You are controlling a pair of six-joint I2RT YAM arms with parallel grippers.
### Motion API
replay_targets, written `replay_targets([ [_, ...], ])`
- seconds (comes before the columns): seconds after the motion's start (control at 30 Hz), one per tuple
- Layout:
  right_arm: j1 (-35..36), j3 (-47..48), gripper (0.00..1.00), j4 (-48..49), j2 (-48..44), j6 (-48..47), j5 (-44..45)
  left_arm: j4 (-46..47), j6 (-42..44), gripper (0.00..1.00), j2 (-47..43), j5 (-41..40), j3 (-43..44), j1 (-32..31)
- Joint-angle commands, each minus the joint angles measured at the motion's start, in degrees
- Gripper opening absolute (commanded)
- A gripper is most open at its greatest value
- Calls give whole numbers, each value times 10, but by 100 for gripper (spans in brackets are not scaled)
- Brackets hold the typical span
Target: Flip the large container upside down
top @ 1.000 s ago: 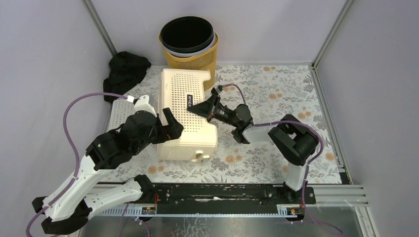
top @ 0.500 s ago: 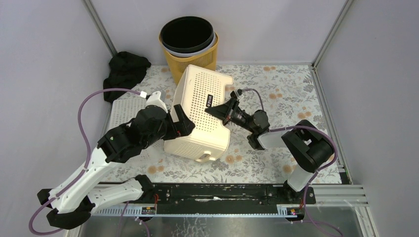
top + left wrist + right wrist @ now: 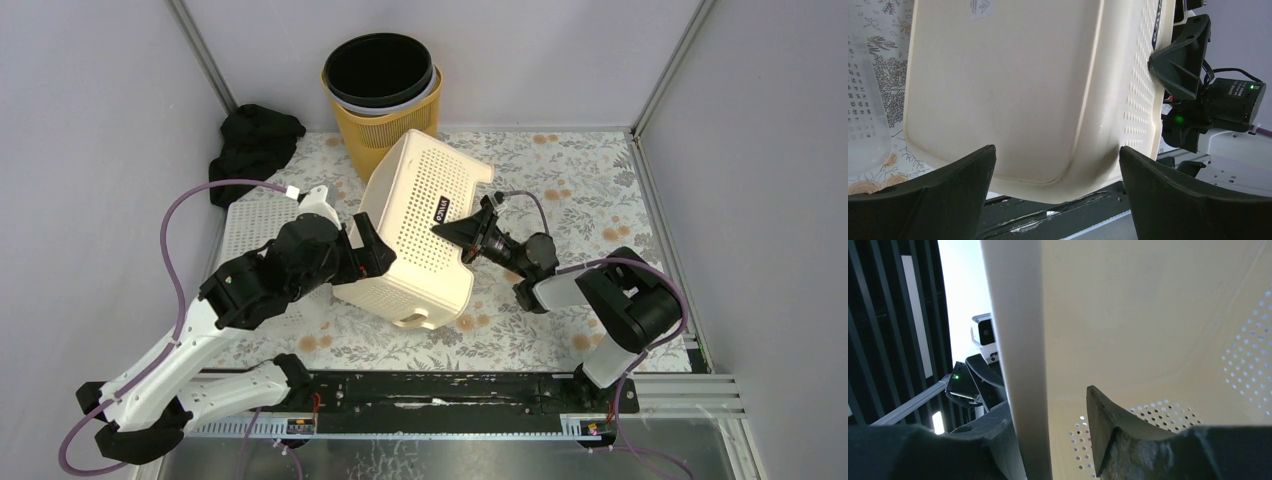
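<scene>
The large container (image 3: 420,230) is a cream perforated bin, tilted on its lower edge with its flat bottom facing my left arm. My left gripper (image 3: 360,255) stands open against that bottom; in the left wrist view the bottom (image 3: 1013,90) fills the frame above the wide-spread fingers of the left gripper (image 3: 1056,150). My right gripper (image 3: 462,235) straddles the container's rim on the right side. In the right wrist view the rim wall (image 3: 1018,340) runs between the fingers of the right gripper (image 3: 1048,397). One finger lies against the wall; the other stands apart from it.
A yellow basket holding a black bucket (image 3: 385,85) stands just behind the container. Black cloth (image 3: 255,145) lies at the back left. A white perforated tray (image 3: 240,235) lies flat under my left arm. The black rail (image 3: 450,390) runs along the near edge.
The container has turned and swung to the right. Both arms moved right with it. The right gripper's jaws have parted from the rim.
</scene>
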Motion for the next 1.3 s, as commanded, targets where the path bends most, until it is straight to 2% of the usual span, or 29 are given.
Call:
replay_targets([
  [0.0, -11, -38, 50, 37, -16, -20, -52, 34, -3, 100, -7, 3, -6, -3],
  [0.43, -47, -113, 56, 18, -31, -14, -75, 37, -6, 100, -16, 4, -14, -3],
  [0.77, -58, -127, 55, -68, -33, -40, -87, 39, -6, 100, -18, 7, -16, -3],
  [1.03, -67, -134, 51, -178, -75, -81, -87, 48, -3, 100, -18, 13, -23, -3],
  [1.17, -71, -132, 43, -210, -91, -96, -81, 51, -2, 100, -16, 16, -25, -4],
  [1.27, -72, -128, 41, -220, -91, -101, -81, 51, -1, 100, -18, 16, -25, -3],
])
